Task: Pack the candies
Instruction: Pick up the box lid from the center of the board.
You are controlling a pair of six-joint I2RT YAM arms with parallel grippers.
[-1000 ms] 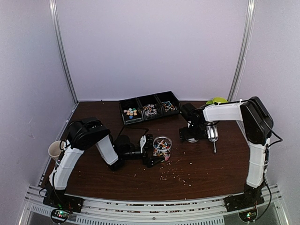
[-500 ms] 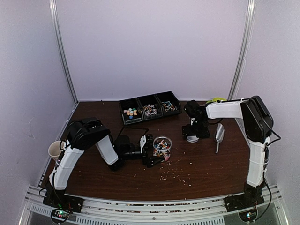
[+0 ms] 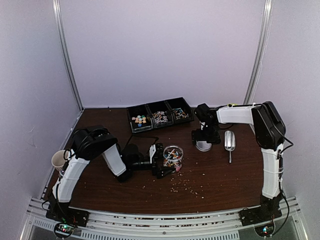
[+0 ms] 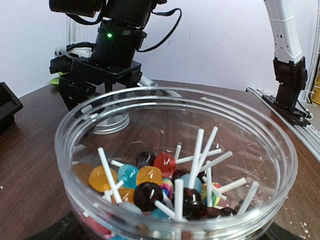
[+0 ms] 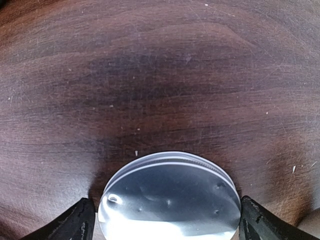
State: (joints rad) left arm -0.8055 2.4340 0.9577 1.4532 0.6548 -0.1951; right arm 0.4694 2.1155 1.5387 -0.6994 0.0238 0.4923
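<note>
A clear jar (image 3: 173,156) stands on the table, partly filled with candies (image 4: 150,185): round coloured sweets on white sticks. My left gripper (image 3: 160,161) lies low on the table, its fingers against both sides of the jar, which fills the left wrist view. More candies (image 3: 139,120) lie in black bins (image 3: 160,109) at the back. My right gripper (image 5: 166,225) is open and points down, one fingertip on each side of a flat silver lid (image 5: 170,200). That lid (image 3: 203,145) lies right of the jar.
A metal scoop (image 3: 229,141) lies on the table just right of the lid. A paper cup (image 3: 59,160) sits at the left edge beside the left arm. Pale crumbs (image 3: 185,185) are scattered in front of the jar. Walls enclose the table on three sides.
The right arm has swung toward the back and its gripper now sits over the lid. The scoop has shifted and lies flat beside it. The left arm and jar have not moved.
</note>
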